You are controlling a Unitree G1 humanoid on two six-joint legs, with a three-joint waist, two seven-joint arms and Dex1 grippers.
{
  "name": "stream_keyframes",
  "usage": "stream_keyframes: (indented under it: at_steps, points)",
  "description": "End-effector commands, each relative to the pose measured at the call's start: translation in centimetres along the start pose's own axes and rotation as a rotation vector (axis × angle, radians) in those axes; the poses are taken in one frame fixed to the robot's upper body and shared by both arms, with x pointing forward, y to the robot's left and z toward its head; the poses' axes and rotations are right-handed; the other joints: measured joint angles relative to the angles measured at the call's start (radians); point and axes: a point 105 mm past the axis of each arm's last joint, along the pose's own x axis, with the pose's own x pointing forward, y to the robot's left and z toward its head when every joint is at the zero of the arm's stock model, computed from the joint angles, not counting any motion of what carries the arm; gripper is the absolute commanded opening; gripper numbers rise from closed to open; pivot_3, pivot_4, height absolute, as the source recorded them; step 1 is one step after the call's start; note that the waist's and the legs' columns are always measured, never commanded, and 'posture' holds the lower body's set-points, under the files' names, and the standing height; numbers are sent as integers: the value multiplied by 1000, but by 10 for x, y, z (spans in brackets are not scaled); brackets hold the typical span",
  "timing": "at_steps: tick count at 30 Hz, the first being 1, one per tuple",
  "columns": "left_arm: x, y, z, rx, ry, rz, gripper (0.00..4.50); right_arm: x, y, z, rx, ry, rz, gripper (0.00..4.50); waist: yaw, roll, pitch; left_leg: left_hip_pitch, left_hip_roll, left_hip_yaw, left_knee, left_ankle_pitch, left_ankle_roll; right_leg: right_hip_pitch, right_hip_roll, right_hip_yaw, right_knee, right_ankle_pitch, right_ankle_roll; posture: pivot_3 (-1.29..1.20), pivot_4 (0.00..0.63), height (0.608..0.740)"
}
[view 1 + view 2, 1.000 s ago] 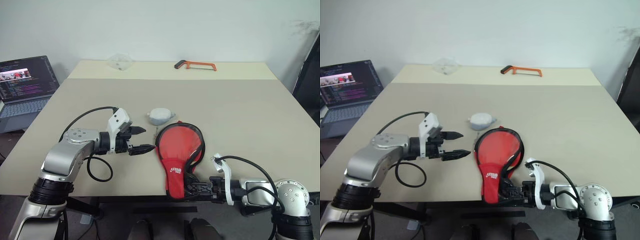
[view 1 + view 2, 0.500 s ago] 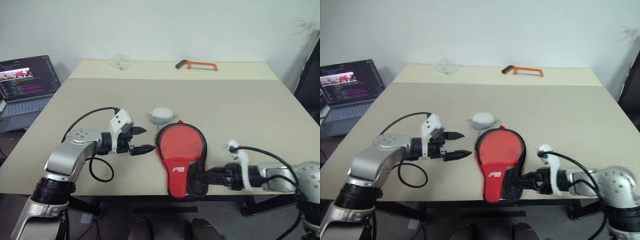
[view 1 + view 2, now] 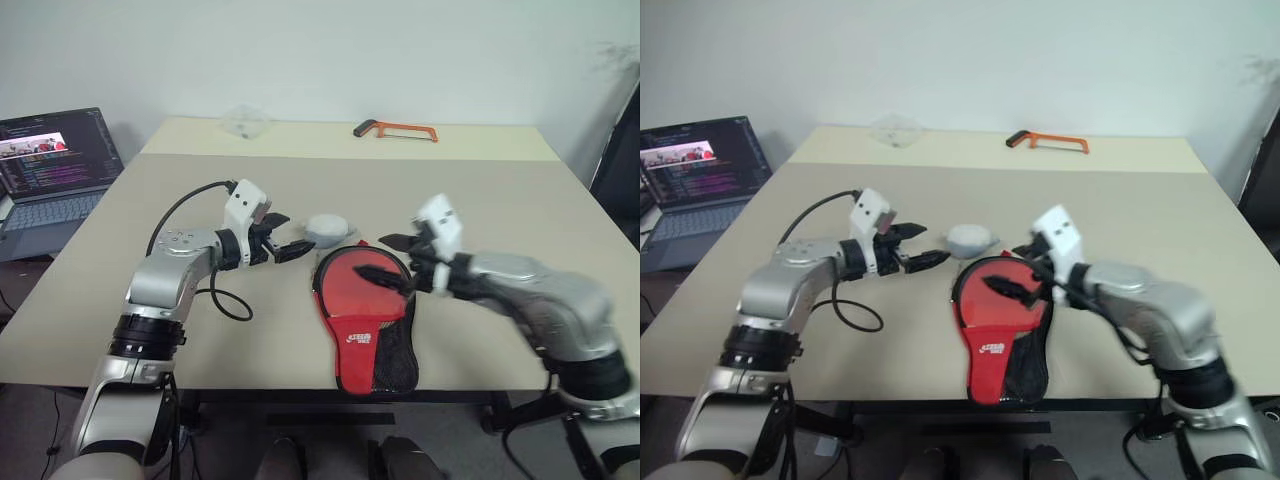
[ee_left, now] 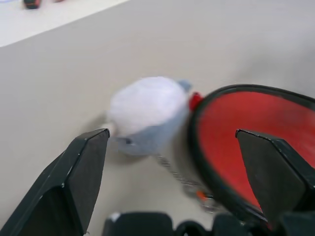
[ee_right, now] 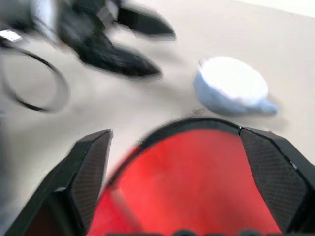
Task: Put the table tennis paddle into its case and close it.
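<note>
Here, case (image 3: pixel 365 320) flat on table (image 3: pixel 500 200), grey disc (image 3: pixel 327 228) just beyond, laptop (image 3: pixel 55 165) left, both grippers' fingers apart, empty.

White logo on red case (image 3: pixel 362 338), too small to read; laptop (image 3: pixel 55 160) screen text illegible.

I see the case (image 3: pixel 363 318) as red with a black border, a white logo across its middle and black mesh on its lower part, lying on a plain beige table (image 3: pixel 480 200) whose far strip is a paler cream. I read the round disc (image 3: pixel 326 229) as pale grey-white, the hacksaw (image 3: pixel 394 129) as orange with a black handle, and the laptop (image 3: pixel 50 165) as grey with a dark screen carrying coloured text lines. I note both the left gripper (image 3: pixel 295 236) and the right gripper (image 3: pixel 383 258) have black fingers on white and silver housings with black cables.
</note>
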Motion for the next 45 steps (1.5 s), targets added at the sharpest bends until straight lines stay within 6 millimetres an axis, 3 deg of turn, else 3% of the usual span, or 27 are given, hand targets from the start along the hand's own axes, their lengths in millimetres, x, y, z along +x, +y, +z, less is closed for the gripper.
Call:
stream_keyframes:
  at_steps: [1,5,9,16,23,26,29,35,38,45]
  points:
    - [15,6,17,72,-24,10,4500,16,-11,-23,-46,11,-115,4480,12,0,0,-1,0,0,0,0,0,-1,0,0,0,0,-1,0,150,740]
    - [44,2,21,87,-24,-30,4500,28,-7,-58,92,71,-131,4480,27,-1,0,-6,-1,0,2,0,0,-4,-1,0,0,1,-1,0,150,740]
    - [67,3,19,70,-1,-13,4500,32,0,-78,133,125,-125,4480,27,-2,-1,-4,-1,-1,4,0,0,-1,0,-2,1,2,0,0,150,740]
    - [90,3,-14,106,166,99,4500,31,2,-80,144,136,-142,4480,25,-5,-4,2,-1,-1,4,0,0,3,0,-1,1,-1,4,0,150,740]
    - [111,-11,-18,151,196,174,4500,29,2,-76,161,132,-170,4480,29,-9,-8,2,-1,-1,5,0,0,4,0,-1,1,0,4,0,150,740]
    - [118,-19,-11,156,175,166,3537,26,-3,-79,166,157,-207,4500,31,-10,-8,2,-1,-1,5,0,0,4,-1,-1,1,0,5,0,150,740]
    - [119,-13,-5,185,170,236,2479,20,-2,-96,191,234,-230,4500,31,-10,-9,2,-1,-1,5,0,0,4,-1,-1,1,0,5,0,150,740]
    - [122,-9,7,361,190,333,711,15,16,-108,216,288,-207,4500,31,-12,-13,2,-1,-1,5,0,0,4,-1,-1,1,0,5,0,150,740]
    - [127,-13,15,476,191,359,440,13,26,-107,215,289,-183,4500,30,-14,-15,3,-1,-1,5,0,0,4,-1,-1,1,0,5,0,150,740]
    - [140,-29,36,766,158,421,432,12,49,-104,210,294,-134,4500,27,-14,-15,3,-1,-1,4,0,-1,4,-1,-1,1,0,5,0,150,740]
